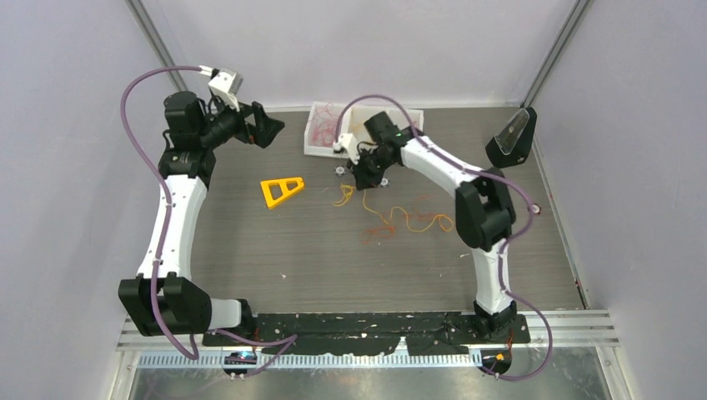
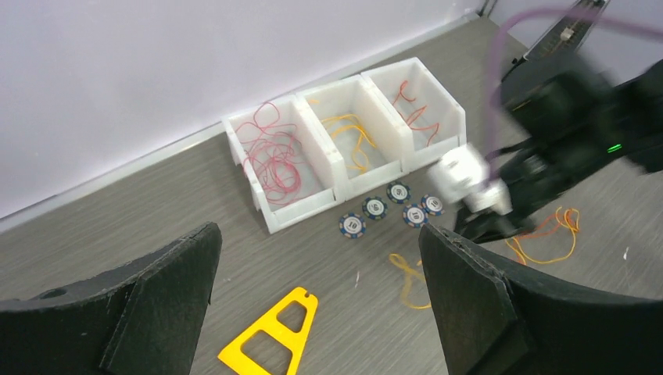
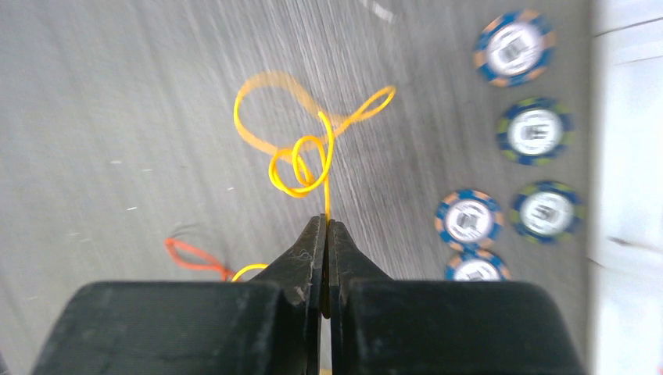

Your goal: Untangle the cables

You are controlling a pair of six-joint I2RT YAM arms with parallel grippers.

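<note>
The right arm's black two-finger gripper [image 3: 325, 228] is pinched together on one thin yellow cable [image 3: 301, 168], whose knotted loops lie on the grey table [image 3: 117, 94] just ahead of its tips, while the left arm's black gripper [image 2: 319, 234] hangs wide apart, holding nothing, well away from that cable. One white plastic bin of three compartments [image 2: 270, 217] holds more cables [image 2: 274, 156], red in one end cell, yellow in the middle, orange-red in the other; near it lie one yellow triangular plastic frame [image 2: 274, 336] and five round blue-and-white chips [image 2: 375, 208]. One thin orange cable [image 3: 191, 256] lies just beside the right gripper's fingers.
</note>
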